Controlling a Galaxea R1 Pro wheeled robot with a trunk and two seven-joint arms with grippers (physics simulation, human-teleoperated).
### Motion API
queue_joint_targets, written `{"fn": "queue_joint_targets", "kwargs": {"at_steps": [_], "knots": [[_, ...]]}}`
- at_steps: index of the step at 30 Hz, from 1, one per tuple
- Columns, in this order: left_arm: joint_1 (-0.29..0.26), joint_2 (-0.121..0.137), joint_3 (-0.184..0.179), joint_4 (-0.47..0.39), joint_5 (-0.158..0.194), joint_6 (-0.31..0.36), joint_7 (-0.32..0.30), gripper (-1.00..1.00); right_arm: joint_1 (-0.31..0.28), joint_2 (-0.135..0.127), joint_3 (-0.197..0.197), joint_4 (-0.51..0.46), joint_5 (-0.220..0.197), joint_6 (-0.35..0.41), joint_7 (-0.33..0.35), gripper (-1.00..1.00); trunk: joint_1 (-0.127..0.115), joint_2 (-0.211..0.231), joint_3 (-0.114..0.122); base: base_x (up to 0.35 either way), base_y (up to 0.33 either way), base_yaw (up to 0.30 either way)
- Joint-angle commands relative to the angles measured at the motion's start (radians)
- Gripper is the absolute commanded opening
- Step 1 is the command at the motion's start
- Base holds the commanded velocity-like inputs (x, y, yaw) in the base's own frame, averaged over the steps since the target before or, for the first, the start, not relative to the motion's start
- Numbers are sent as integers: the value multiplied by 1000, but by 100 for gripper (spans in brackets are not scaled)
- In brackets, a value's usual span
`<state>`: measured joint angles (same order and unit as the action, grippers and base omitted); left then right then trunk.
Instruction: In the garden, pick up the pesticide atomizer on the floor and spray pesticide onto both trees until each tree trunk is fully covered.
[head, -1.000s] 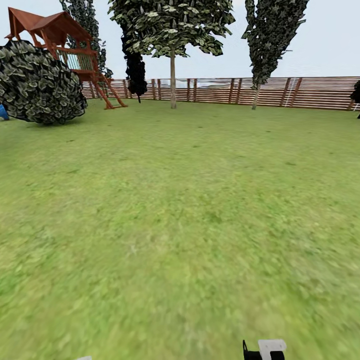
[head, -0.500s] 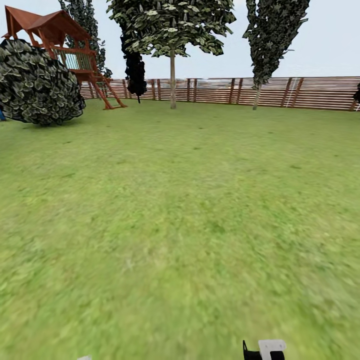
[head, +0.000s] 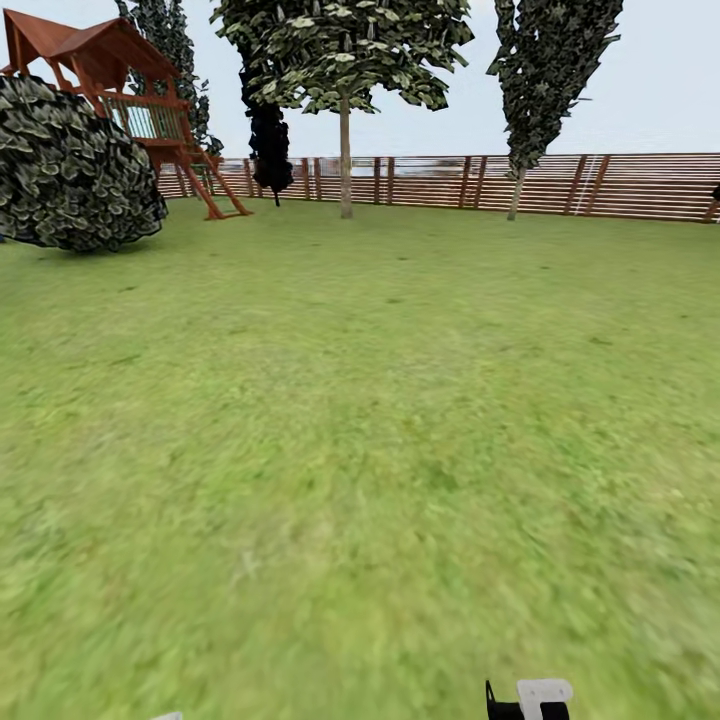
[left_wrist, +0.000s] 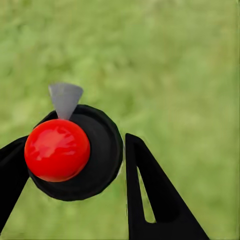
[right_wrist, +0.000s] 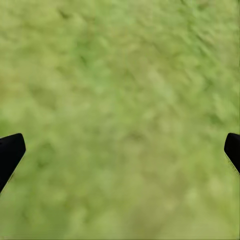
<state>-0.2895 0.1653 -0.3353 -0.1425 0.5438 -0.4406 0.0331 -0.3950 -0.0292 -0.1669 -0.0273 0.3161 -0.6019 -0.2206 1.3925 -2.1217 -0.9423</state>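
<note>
- Already the left gripper (left_wrist: 75, 165) is clamped on the pesticide atomizer (left_wrist: 75, 155), carried over grass (head: 360, 450).
- Right gripper (right_wrist: 120, 150) hangs spread wide, empty.
- Far ahead by the fence (head: 600, 185) stand thin-trunked trees (head: 345, 150); heading there risks spraying wrong trunks.

Flat, even daylight under a pale hazy sky (head: 660, 90), with no clear sun direction. Only a faint dark patch sits beneath the round bush (head: 75, 165) at upper left. The grass (head: 360, 450) smears into blur toward the lower frame and is soft in both wrist views. A red ball (left_wrist: 56, 149) carries dull highlights.
</note>
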Motion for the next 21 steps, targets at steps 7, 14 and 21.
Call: {"fn": "queue_joint_targets", "kwargs": {"at_steps": [7, 14, 21], "knots": [[0, 0, -8, 0, 5, -3, 4, -100, -1, 0, -6, 1, 11, -2, -5, 100, 0, 0, -1, 339, 0, 0], [0, 0, -8, 0, 5, -3, 4, -100, -1, 0, -6, 1, 11, -2, -5, 100, 0, 0, -1, 339, 0, 0], [0, 0, -8, 0, 5, -3, 4, -100, 0, 0, -6, 1, 11, -2, -5, 100, 0, 0, -1, 339, 0, 0]]}}
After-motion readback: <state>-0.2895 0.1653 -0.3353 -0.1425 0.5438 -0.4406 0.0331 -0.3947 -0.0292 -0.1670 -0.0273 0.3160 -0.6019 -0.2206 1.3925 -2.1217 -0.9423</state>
